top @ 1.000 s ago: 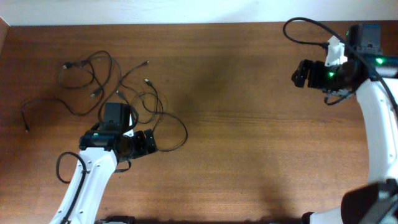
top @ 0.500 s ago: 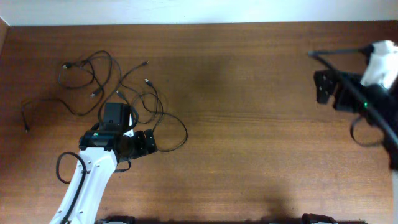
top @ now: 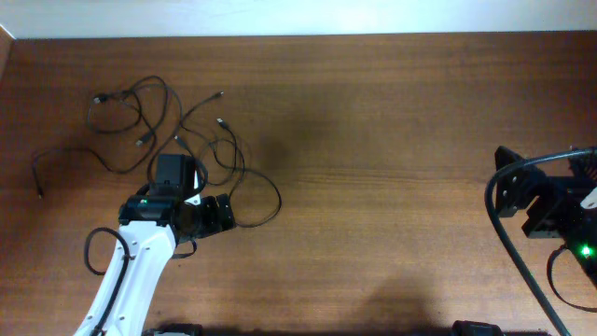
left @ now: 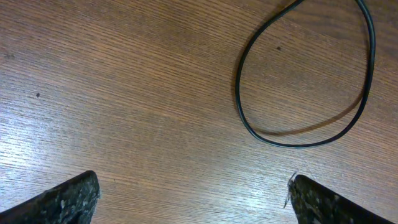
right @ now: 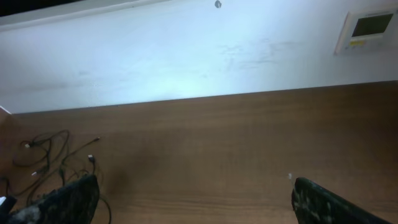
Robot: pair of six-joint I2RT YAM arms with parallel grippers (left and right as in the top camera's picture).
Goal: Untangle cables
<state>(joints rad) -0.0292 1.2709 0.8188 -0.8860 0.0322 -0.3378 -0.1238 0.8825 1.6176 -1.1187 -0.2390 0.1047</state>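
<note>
Several thin black cables point(top: 166, 93) lie looped and crossed over one another at the far left of the wooden table point(top: 373, 140). One loop point(top: 277, 194) trails out to the right of my left gripper point(top: 219, 213). The left wrist view shows that loop point(left: 239, 87) flat on the wood ahead of the left gripper point(left: 193, 196), which is open and empty. My right gripper point(top: 508, 191) is at the table's right edge, open, with nothing between its fingers point(right: 193, 199). Its camera shows the cables point(right: 43, 155) far off at the left.
A white wall point(right: 186, 56) runs along the table's far edge, with a small white panel point(right: 370, 28) mounted at its right. Thick black cables from the right arm point(top: 499, 243) hang over the table's right side.
The right arm has swung from the far right corner up and partway back along the right side. The left arm and the cables have not moved.
</note>
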